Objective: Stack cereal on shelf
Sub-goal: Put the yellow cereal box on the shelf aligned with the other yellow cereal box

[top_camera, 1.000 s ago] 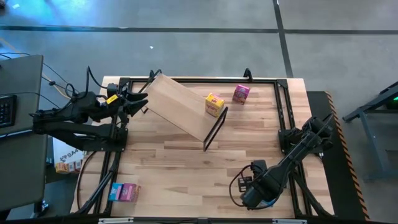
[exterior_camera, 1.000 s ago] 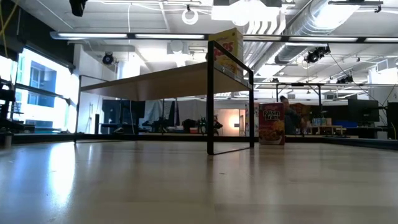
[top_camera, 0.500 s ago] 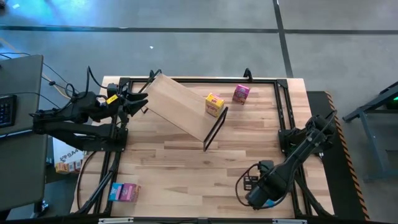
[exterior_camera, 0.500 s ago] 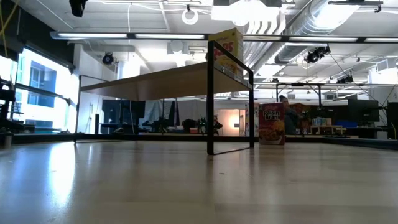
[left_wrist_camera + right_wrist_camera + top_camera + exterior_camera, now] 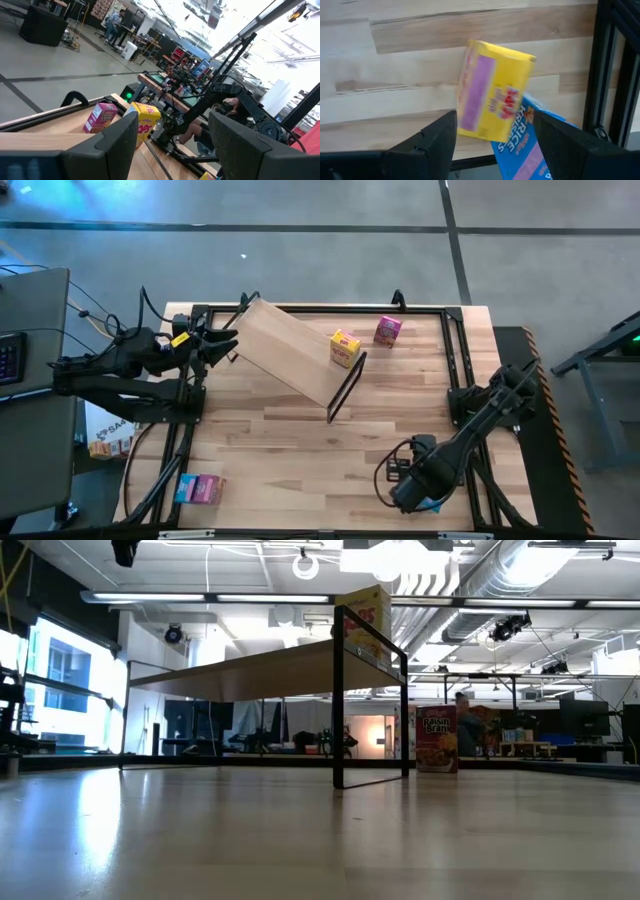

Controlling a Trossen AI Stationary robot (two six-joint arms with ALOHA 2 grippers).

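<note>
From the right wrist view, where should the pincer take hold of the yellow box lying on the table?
Grip the yellow box across its two long edges, coming straight down from above. It lies flat with its broad printed face up, and one corner overlaps a blue box, so a side approach would likely disturb that box. The right pincer hangs open above it, fingers either side.

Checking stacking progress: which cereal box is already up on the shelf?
The yellow box, standing at the shelf's end. The magenta box beside it stands on the tabletop.
</note>
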